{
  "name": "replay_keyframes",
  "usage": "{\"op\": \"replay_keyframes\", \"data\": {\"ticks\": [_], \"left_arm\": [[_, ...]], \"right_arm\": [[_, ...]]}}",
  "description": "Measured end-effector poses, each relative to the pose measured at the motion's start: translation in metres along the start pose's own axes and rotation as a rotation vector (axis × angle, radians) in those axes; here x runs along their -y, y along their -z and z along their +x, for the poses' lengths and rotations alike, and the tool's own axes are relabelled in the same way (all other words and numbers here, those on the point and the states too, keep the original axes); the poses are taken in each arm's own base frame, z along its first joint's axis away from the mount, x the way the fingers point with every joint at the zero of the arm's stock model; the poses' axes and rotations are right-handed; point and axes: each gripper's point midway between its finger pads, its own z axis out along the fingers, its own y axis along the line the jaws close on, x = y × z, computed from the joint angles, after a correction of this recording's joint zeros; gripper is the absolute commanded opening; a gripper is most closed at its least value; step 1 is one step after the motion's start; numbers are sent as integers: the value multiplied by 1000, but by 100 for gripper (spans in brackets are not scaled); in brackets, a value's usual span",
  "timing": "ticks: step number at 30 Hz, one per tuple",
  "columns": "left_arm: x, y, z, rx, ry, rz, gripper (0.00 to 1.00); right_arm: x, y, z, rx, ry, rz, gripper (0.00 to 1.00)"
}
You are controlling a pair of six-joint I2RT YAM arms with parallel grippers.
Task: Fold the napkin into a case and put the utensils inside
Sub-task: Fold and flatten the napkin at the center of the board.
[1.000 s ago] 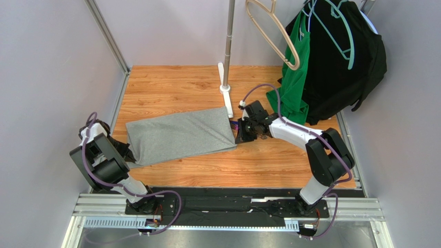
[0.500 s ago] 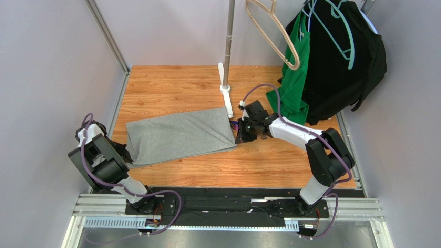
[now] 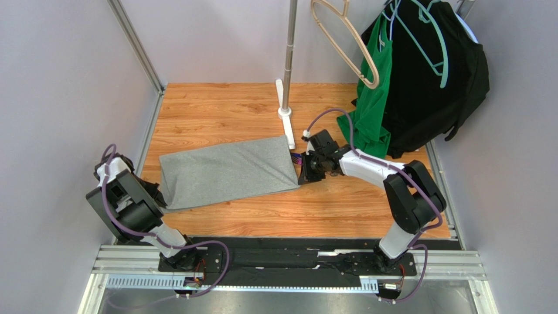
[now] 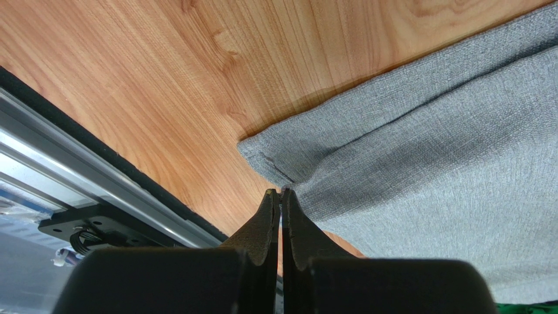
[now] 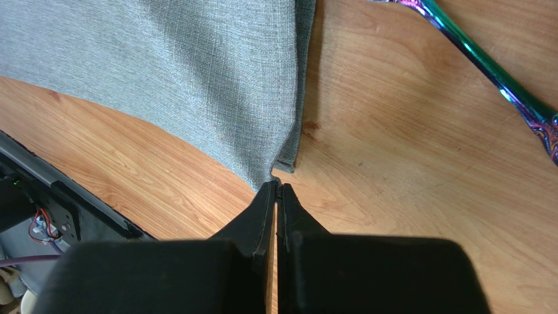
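Note:
The grey napkin [image 3: 226, 171] lies folded flat on the wooden table, a long layered rectangle. My left gripper [image 3: 161, 196] is shut, pinching the napkin's near-left corner; in the left wrist view the fingertips [image 4: 280, 191] close on the cloth's [image 4: 445, 163] edge. My right gripper [image 3: 303, 174] is shut on the napkin's near-right corner; in the right wrist view it [image 5: 276, 185] grips the tip of the cloth [image 5: 196, 72]. One iridescent purple-green utensil [image 5: 498, 72] lies on the wood just right of the napkin. A purple bit [image 3: 296, 157] shows by the right gripper. The fork is partly hidden.
A metal pole on a white stand [image 3: 286, 104] rises behind the napkin's right end. A green garment [image 3: 370, 104] and a black garment [image 3: 432, 85] hang at the back right, with a wooden hanger [image 3: 347, 39]. A black rail [image 4: 98, 170] runs along the table's near edge.
The left arm has shifted slightly to the left, and the napkin's left end with it. The right gripper has hardly moved.

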Motion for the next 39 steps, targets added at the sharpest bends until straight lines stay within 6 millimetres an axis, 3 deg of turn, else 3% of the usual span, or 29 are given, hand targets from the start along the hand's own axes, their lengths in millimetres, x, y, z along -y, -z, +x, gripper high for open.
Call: {"op": "replay_keyframes", "data": {"ticks": [13,15,19,24,26,28,29,30,33,36,37,39], "left_arm": [[-3,-5,-1,-9,4,-22,0],[-4,-5,-2,-7,5,-24,0],[-5,-4,-3,-4,17,-23,1],[-4,6,-8,15,43,6,20],[-1,12,-8,25,46,30,27],[2,19,-4,28,51,54,28],[3,21,-3,30,51,63,42],[4,23,-2,30,51,71,42],[6,27,3,22,51,90,41],[8,33,5,30,48,112,36],[10,36,5,42,43,130,25],[19,49,5,93,19,202,20]], "right_arm": [[6,-10,8,-25,-19,6,1],[7,-12,11,-33,-22,6,4],[11,-18,14,-49,-30,12,23],[11,-17,10,-49,-20,26,40],[8,-14,1,-32,-9,30,45],[2,-10,-13,-2,9,30,48],[-1,-8,-20,15,17,27,49],[-5,-6,-27,31,27,22,49],[-17,-1,-43,68,52,6,51],[-31,0,-45,76,78,-13,52],[-37,0,-45,75,89,-24,52],[-51,-2,-40,64,107,-49,52]]}}
